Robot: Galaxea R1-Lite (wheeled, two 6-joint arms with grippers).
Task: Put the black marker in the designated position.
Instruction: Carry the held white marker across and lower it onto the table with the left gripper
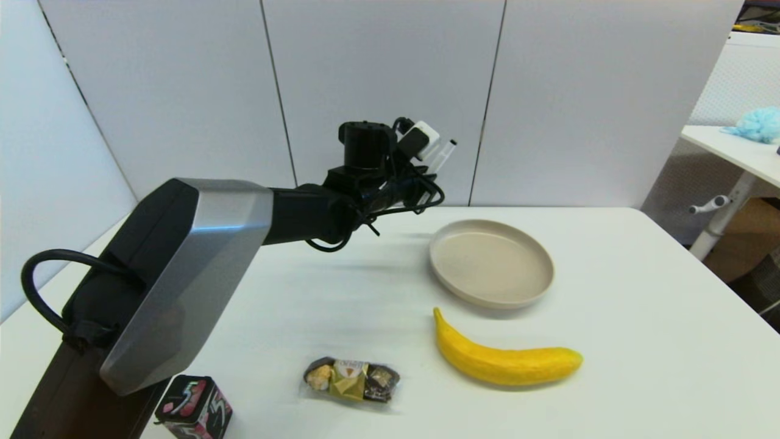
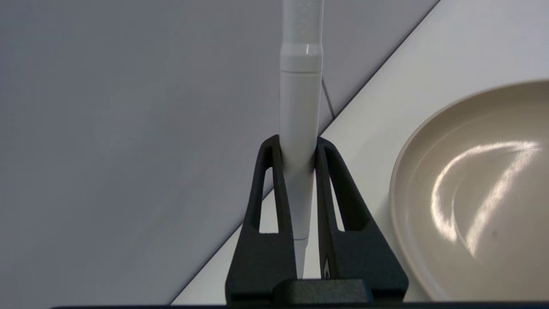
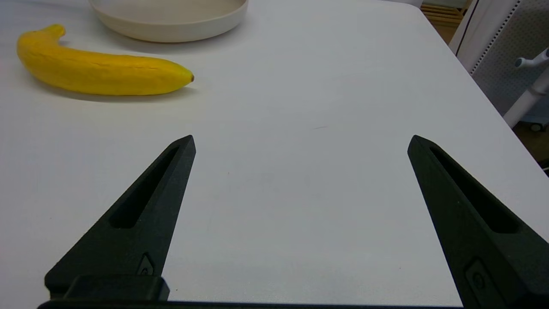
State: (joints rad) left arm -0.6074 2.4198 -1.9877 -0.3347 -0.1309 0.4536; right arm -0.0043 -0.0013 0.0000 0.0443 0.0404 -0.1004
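Note:
The black marker [image 2: 300, 107], a slim white barrel with a dark tip, is pinched between the fingers of my left gripper [image 2: 299, 143], which is shut on it. In the head view the marker [image 1: 446, 150] sticks out beyond the left wrist, held high above the table's back edge, to the left of the plate. No mark or outline on the white tabletop [image 1: 609, 317] shows a designated position. My right gripper [image 3: 300, 143] hovers low over bare table, open with nothing between its fingers; it is out of the head view.
An empty beige plate [image 1: 491, 262] sits at mid-table, with a yellow banana [image 1: 506, 360] in front of it. A wrapped pack of chocolates [image 1: 351, 379] and a small dark box [image 1: 194, 407] lie near the front left. Grey wall panels stand right behind the table.

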